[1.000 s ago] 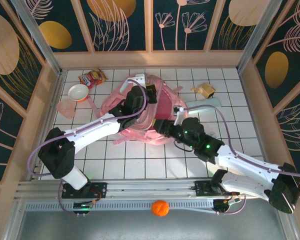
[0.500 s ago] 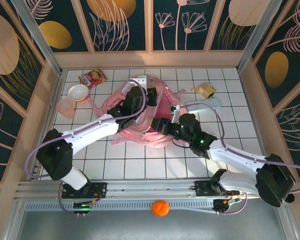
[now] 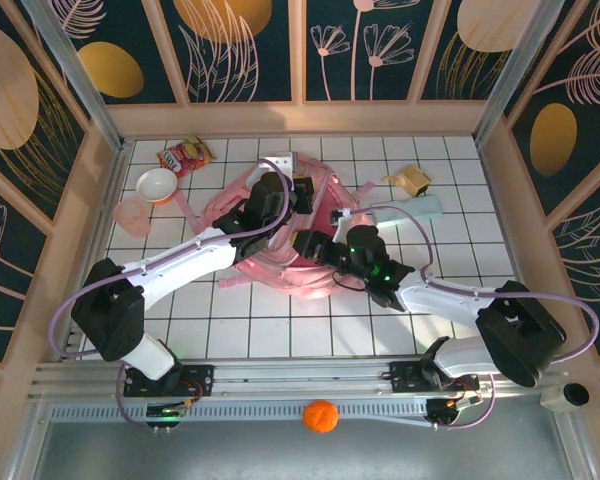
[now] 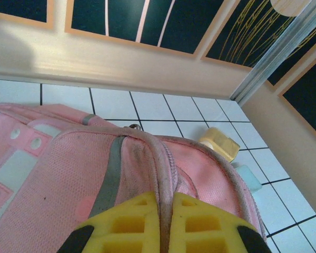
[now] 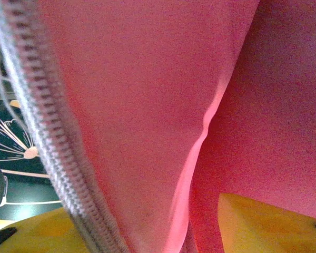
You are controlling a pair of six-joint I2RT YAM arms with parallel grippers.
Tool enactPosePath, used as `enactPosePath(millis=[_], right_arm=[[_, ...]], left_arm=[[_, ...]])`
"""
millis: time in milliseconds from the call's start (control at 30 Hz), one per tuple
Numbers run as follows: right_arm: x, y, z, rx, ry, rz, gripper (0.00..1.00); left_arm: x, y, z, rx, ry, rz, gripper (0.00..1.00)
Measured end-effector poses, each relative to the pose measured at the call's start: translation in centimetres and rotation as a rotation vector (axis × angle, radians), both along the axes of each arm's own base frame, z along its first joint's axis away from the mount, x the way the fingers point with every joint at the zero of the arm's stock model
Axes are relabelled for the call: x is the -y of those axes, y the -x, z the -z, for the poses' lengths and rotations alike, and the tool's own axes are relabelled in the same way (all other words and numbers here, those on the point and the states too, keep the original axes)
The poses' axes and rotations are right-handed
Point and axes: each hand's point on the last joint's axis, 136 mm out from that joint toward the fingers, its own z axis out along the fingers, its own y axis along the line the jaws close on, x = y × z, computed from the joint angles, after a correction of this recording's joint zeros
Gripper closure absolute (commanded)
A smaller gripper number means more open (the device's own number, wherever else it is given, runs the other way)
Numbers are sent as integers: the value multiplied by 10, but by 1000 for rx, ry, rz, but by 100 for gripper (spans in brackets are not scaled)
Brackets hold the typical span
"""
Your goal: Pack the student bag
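A red snack packet (image 3: pixel 185 155), a white bowl (image 3: pixel 157 184) beside a pink cup (image 3: pixel 132 215), a yellow box (image 3: pixel 410 180) and a pale teal case (image 3: pixel 412 210) lie on the tiled tabletop (image 3: pixel 270 335), an orange ball (image 3: pixel 321 416) beyond its near edge.

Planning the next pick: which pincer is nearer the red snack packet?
Left. Left pincer clamps the student bag right of the snack packet; right pincer lies farther, at the bag's near side.

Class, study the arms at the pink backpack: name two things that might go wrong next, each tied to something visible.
The left jaws are shut on only the pink backpack's thin rim; it might slip free and the opening sag. The right jaws stand open among inner fabric beside the zipper; moving might snag it.
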Motion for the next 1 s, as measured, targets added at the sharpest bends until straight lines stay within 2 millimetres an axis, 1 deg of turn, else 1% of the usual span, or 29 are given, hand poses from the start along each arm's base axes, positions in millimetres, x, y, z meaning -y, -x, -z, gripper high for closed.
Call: enactPosePath(millis=[100,133,167,200,233,333,367,400,467,500,600,700,767,833,900,933,1000], right_arm=[[-3,-3,0,0,-1,0,44],[-5,-4,0,1,-4,-1,50],[-6,-4,1,-1,-5,-2,61],[-7,-5,1,0,-6,-4,69],[-8,-5,0,-2,-13,-7,74],[-11,-4,-3,-1,-24,-11,98],[-10,-5,-2,-1,-22,-2,100],[-8,-7,-1,-6,-20,15,100],[-3,-11,2,-25,-13,43,100],[-2,-11,3,-29,-11,48,100],[-1,-12,1,-26,-13,56,100],[0,-12,1,-26,-10,61,100],[0,-12,2,-28,-8,62,100],[0,-13,1,-28,-8,62,100],[-1,-14,-2,-24,-8,60,100],[-2,-14,-4,-20,-5,59,100],[-4,-16,-8,-12,1,57,100]], left_arm=[[-1,-1,0,-6,10,-4,100],[-1,-1,0,-8,12,-6,100],[-2,-2,1,-10,11,-8,100],[-2,-2,2,-12,9,-9,100],[-3,-1,3,-15,5,-9,100],[-4,-1,4,-18,-2,-12,71],[-4,-2,3,-13,-2,-13,62],[-4,-1,0,-4,1,-15,55],[-6,1,-10,12,15,-11,46],[-9,2,-14,20,21,-12,43],[-27,11,-28,42,41,-8,36],[-53,28,-29,52,47,1,36],[-70,44,-23,56,37,19,37],[-80,65,-11,66,21,66,39],[-86,84,7,72,-8,125,42],[-89,97,21,77,-30,164,45],[-91,116,45,99,-76,242,45]])
